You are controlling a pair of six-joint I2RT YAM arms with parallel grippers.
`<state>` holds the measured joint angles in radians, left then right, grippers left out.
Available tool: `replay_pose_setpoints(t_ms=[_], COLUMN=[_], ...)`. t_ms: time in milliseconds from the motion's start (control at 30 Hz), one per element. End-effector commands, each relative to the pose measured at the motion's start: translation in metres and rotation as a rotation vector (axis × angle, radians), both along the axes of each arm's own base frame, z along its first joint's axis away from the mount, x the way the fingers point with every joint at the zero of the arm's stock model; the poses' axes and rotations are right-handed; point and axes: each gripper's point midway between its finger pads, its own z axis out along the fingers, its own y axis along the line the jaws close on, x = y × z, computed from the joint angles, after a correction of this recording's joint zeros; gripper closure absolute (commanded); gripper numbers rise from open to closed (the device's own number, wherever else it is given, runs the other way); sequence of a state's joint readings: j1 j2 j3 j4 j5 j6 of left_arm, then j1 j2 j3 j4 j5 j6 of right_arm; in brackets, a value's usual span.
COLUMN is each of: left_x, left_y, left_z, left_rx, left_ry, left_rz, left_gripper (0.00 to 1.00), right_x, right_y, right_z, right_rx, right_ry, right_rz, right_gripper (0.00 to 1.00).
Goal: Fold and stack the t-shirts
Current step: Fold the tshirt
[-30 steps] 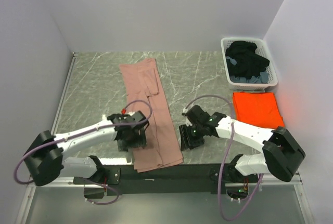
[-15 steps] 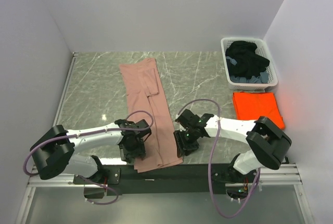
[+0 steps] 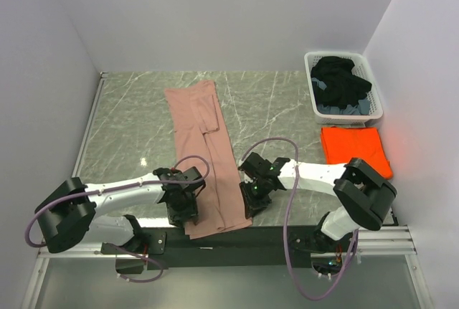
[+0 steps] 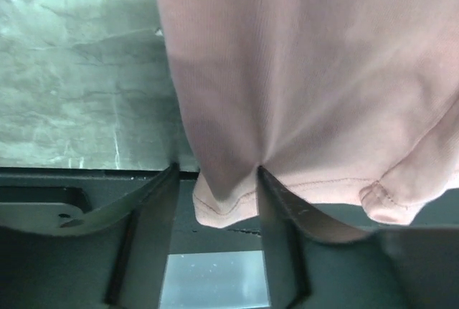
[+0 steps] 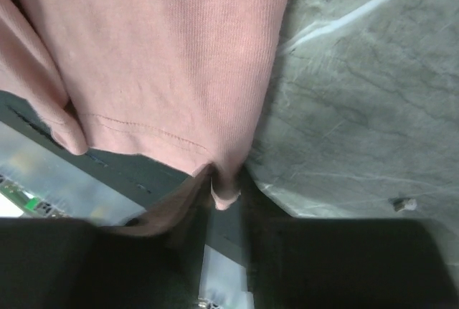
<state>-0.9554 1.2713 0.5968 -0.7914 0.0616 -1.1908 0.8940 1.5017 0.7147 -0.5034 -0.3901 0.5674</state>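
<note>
Both near hem corners of the dusty-pink tee (image 3: 204, 137) are engaged: left gripper (image 4: 215, 174) half-open astride one, right gripper (image 5: 224, 180) pinching the other.

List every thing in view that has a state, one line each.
Pink tee: folded into a long strip on the table, near hem over the table edge.
Orange tee: folded flat on the table's right side.
Laundry basket: upright, holding dark clothes.
Left gripper: jaws astride the pink tee's near hem; grip unclear.
Right gripper: jaws pinched on the pink tee's near hem.
</note>
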Motion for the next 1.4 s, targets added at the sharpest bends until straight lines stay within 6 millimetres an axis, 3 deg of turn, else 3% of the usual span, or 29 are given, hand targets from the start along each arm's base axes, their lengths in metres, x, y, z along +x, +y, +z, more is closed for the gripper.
replay_pose_setpoints(t_ms=[0,33,100,133,300,367,467,500,567,600,633,667,700,733,800,833,900,933,1000,1033,1100,1133,1367], left_x=[-0.016,-0.018,-0.022,-0.022,-0.043,-0.044,-0.019,0.0,0.022,0.05,0.064,0.075,0.099,0.112,0.147,0.157,0.188,0.197,0.222,0.228,0.243,0.251,0.286], left_y=[-0.022,-0.021,-0.02,-0.021,-0.036,-0.039,-0.045,-0.043,-0.033,-0.024,-0.013,-0.007,-0.001,0.005,0.014,0.019,0.033,0.038,0.051,0.055,0.068,0.071,0.086], left_z=[0.0,-0.001,0.0,0.004,0.029,0.037,0.05,0.056,0.058,0.066,0.065,0.068,0.078,0.077,0.087,0.083,0.093,0.09,0.099,0.102,0.107,0.107,0.093], left_rx=[-0.129,-0.13,-0.124,-0.129,-0.242,-0.267,-0.327,-0.355,-0.348,-0.341,-0.305,-0.29,-0.293,-0.269,-0.267,-0.245,-0.213,-0.182,-0.139,-0.126,-0.109,-0.109,-0.105], left_ry=[0.071,0.078,0.095,0.093,0.13,0.126,0.063,0.045,-0.014,-0.065,-0.109,-0.131,-0.183,-0.208,-0.286,-0.293,-0.365,-0.373,-0.44,-0.461,-0.501,-0.523,-0.568], left_rz=[-0.014,-0.017,-0.013,-0.015,-0.012,-0.003,0.019,0.076,0.083,0.147,0.132,0.14,0.177,0.164,0.207,0.196,0.229,0.216,0.238,0.238,0.266,0.261,0.262], left_gripper=[0.49,0.53,0.8,0.99,0.99,0.99,0.99,0.99,0.99,0.99,0.99,0.99,0.99,0.99,0.99,0.99,0.99,0.99,0.99,0.99,0.99,0.99,0.99], right_x=[0.003,0.003,0.002,0.002,-0.02,-0.02,0.0,0.011,0.038,0.051,0.074,0.087,0.1,0.119,0.144,0.163,0.187,0.203,0.22,0.234,0.251,0.26,0.301], right_y=[0.004,0.003,0.0,0.0,-0.011,-0.012,-0.007,-0.009,0.002,0.003,0.01,0.013,0.017,0.025,0.034,0.042,0.049,0.057,0.061,0.067,0.07,0.075,0.084], right_z=[-0.001,0.001,0.003,0.007,0.024,0.031,0.048,0.05,0.068,0.068,0.082,0.086,0.082,0.095,0.091,0.104,0.103,0.115,0.11,0.123,0.118,0.125,0.113], right_rx=[-0.003,-0.003,-0.011,-0.007,0.032,0.048,0.049,0.035,0.072,0.05,0.066,0.061,0.046,0.072,0.06,0.074,0.072,0.091,0.077,0.097,0.086,0.107,0.139], right_ry=[-0.011,-0.015,-0.017,-0.025,0.022,0.01,-0.048,-0.059,-0.124,-0.148,-0.215,-0.25,-0.264,-0.308,-0.329,-0.379,-0.406,-0.452,-0.452,-0.494,-0.499,-0.519,-0.535], right_rz=[0.01,0.01,0.013,0.013,0.031,0.04,0.044,0.022,0.018,0.005,-0.008,-0.013,-0.017,-0.025,-0.04,-0.047,-0.055,-0.053,-0.053,-0.05,-0.06,-0.065,-0.1], right_gripper=[0.79,0.84,0.99,1.0,1.0,1.0,1.0,1.0,1.0,1.0,1.0,1.0,1.0,1.0,1.0,1.0,1.0,1.0,1.0,1.0,1.0,1.0,1.0])
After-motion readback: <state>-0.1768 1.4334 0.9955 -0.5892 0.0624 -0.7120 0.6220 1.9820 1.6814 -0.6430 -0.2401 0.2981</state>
